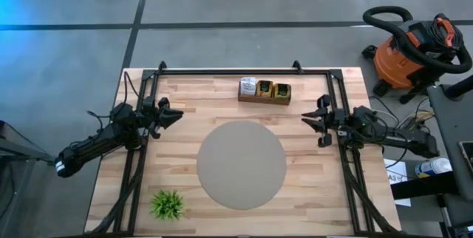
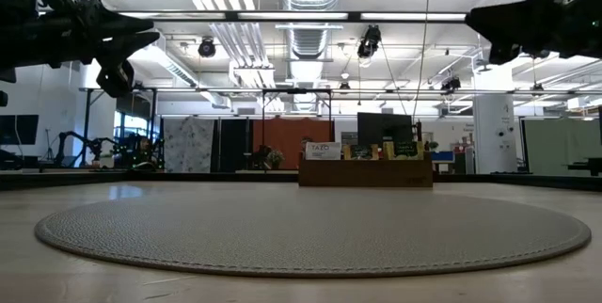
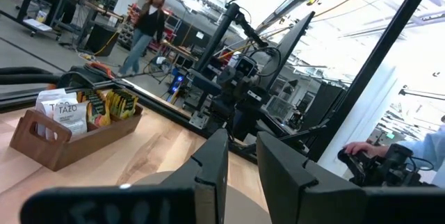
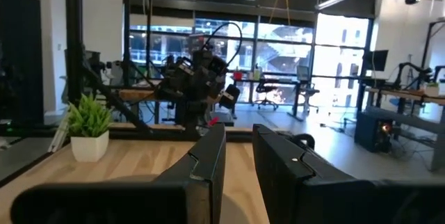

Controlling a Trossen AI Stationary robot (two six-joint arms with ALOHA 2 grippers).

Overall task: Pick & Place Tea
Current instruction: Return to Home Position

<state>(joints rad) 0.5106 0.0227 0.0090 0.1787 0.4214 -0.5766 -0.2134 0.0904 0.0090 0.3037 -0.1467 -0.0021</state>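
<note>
At the left edge of the worktop your left gripper hangs above the wood, its jaws apart by a narrow gap and holding nothing. The small plant stands near the near left corner, and the round mat in the middle carries nothing. All the tea that you can see stands in the wooden organizer by the far edge, and no sachet lies loose on the worktop. So I judge the sorting to be done, and only the parking of the arms is left. At the right edge your right gripper hangs the same way, narrowly open and empty. The high view gives only the tops of the sachets. The left wrist view shows them upright, white at one end, then orange, then yellow-green, and also a person in the room behind. The right wrist view shows the plant but not the organizer
</note>
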